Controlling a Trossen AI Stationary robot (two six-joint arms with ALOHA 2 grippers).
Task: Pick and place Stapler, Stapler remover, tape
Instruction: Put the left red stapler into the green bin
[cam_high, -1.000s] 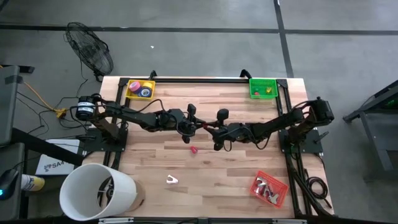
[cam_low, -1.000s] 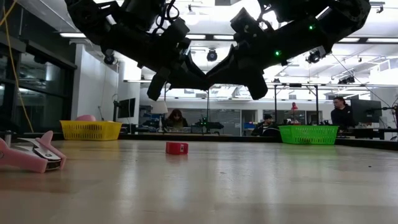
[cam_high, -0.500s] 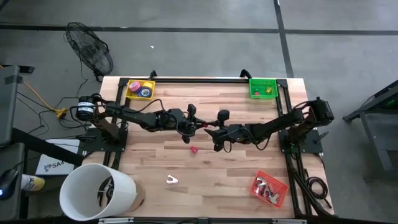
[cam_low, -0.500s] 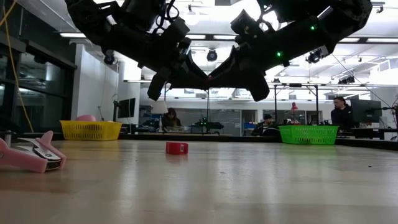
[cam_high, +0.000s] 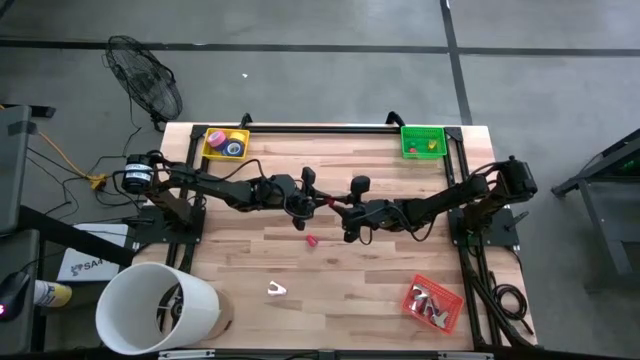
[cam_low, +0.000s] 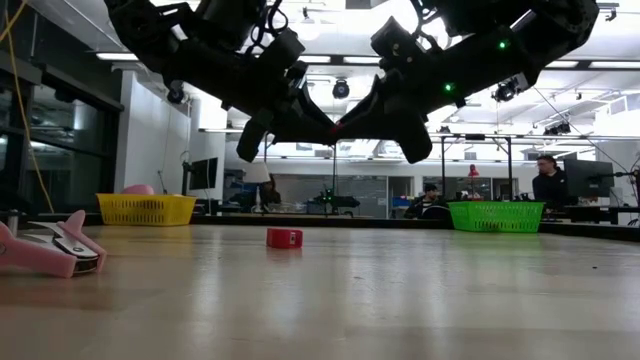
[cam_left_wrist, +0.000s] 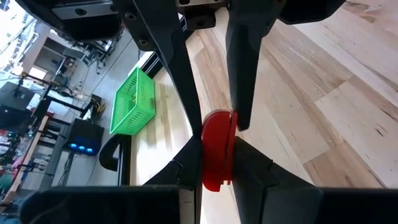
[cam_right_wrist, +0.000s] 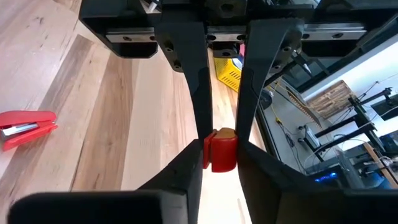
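A small red object (cam_left_wrist: 217, 146), tan on one end (cam_right_wrist: 225, 133), hangs above the table's middle between both grippers. My left gripper (cam_high: 322, 205) reaches in from the left and my right gripper (cam_high: 339, 207) from the right; both are shut on it, tip to tip. A red stapler (cam_high: 311, 240) lies flat on the wood just nearer than them, also in the right wrist view (cam_right_wrist: 26, 128). A pink and white stapler remover (cam_high: 277, 290) lies near the front edge, large at the left of the low view (cam_low: 50, 252). Rolls of tape can be told apart in the yellow basket. My left gripper pinches the red object's flat sides (cam_left_wrist: 215, 177) between its two fingers. It comes from the table's left, slanting slightly down. The object is lifted clear of the table. My right gripper pinches the same object's opposite end (cam_right_wrist: 221, 163) between its two fingers, coming from the table's right, slanting slightly down. Its fingers (cam_left_wrist: 244, 93) meet the left ones nearly tip to tip, with the object upright between them.
A yellow basket (cam_high: 226, 143) with pink and blue items stands at the far left, a green basket (cam_high: 422, 140) at the far right. A red tray (cam_high: 435, 303) sits near the front right. A white bucket (cam_high: 155, 310) stands off the front left corner.
My right gripper's fingers have spread a little and come together again on the red object, the wrist tipping slightly. My left gripper and the red object have stayed where they were.
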